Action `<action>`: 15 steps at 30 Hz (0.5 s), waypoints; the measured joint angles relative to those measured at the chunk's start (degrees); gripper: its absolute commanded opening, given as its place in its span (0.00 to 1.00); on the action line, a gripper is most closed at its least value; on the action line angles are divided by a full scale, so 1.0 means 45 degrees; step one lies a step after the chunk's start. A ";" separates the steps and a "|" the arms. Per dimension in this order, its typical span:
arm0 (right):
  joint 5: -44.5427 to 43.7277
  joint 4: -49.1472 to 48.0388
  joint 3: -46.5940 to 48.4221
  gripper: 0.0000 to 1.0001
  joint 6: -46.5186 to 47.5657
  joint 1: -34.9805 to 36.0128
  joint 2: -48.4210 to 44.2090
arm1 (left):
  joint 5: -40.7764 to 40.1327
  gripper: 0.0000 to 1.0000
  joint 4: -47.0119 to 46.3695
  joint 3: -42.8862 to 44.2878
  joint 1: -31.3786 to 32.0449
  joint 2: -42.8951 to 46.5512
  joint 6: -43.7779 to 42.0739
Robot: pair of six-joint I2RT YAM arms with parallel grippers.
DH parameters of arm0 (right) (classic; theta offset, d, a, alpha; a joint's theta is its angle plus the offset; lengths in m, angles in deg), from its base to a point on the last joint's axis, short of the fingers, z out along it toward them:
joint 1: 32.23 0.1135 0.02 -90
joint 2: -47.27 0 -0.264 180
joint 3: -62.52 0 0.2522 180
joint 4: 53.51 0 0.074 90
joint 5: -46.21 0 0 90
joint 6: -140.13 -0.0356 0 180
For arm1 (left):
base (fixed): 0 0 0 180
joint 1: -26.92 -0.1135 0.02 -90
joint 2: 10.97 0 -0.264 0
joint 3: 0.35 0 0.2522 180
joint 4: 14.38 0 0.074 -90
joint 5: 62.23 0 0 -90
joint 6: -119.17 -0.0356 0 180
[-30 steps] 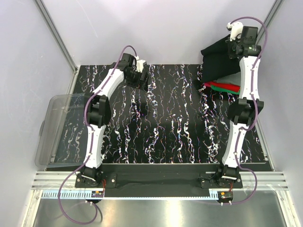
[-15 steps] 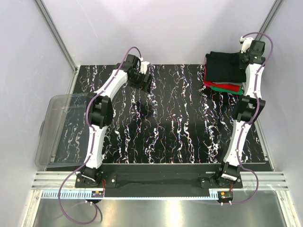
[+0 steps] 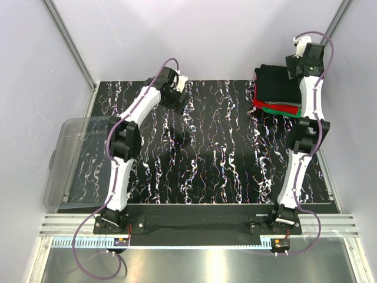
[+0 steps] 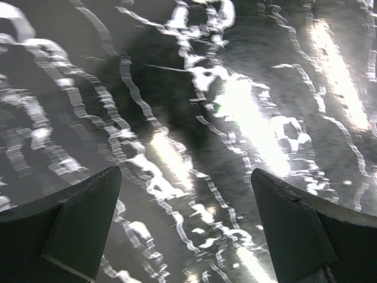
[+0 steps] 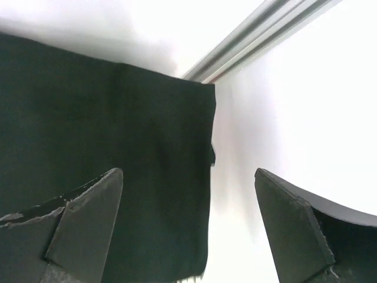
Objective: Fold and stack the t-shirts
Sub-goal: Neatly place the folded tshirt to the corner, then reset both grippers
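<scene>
**Right hand open over the far right edge of the stack**

The black t-shirt [image 3: 277, 82] lay folded on top of the stack at the far right corner of the counter [image 3: 224, 153]. A red t-shirt [image 3: 266, 104] and a green t-shirt [image 3: 278, 110] showed as thin bands along the stack's near edge. The right hand [image 3: 298, 65] hung above the stack's far right part with its fingers [image 5: 82, 227] spread wide and nothing between them.

In the right wrist view the black cloth filled the left side under the hand. Its straight edge ran between the two fingers, with pale wall beyond it. So the shirt lay to the left of the hand and toward the arm's base, and the hand sat over the border, not the middle.

The folded shirt looked a little longer across the counter than from near to far, though the right arm covered part of it, so that is only likely.

The left hand [image 3: 178, 97] was also spread wide and held nothing. It hung over bare counter near the far edge, well apart from the stack, with the clear bin [image 3: 68, 159] further off at the left.

The right arm was plainly the nearer one. By this view the black shirt was placed and free. Any trimming of the stack would fall to the right hand, reaching left and toward its own base. A straight lift would take it off without dragging the top layer.
</scene>
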 measured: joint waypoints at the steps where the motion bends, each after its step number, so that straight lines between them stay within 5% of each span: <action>1: -0.0053 -0.0350 -0.1151 1.00 0.0053 0.0170 -0.0903 | -0.0379 0.99 0.0005 0.0078 0.0019 0.0107 -0.0131; 9: 0.2312 -0.1938 -0.8956 1.00 -0.1817 0.2200 -0.8315 | -0.1710 0.99 -0.0563 0.0136 -0.0053 0.2574 -0.0860; 15: 0.2701 -0.2351 -1.2522 1.00 -0.4367 0.4624 -1.0822 | -0.1608 0.99 -0.1039 -0.1520 -0.0097 0.5503 -0.0199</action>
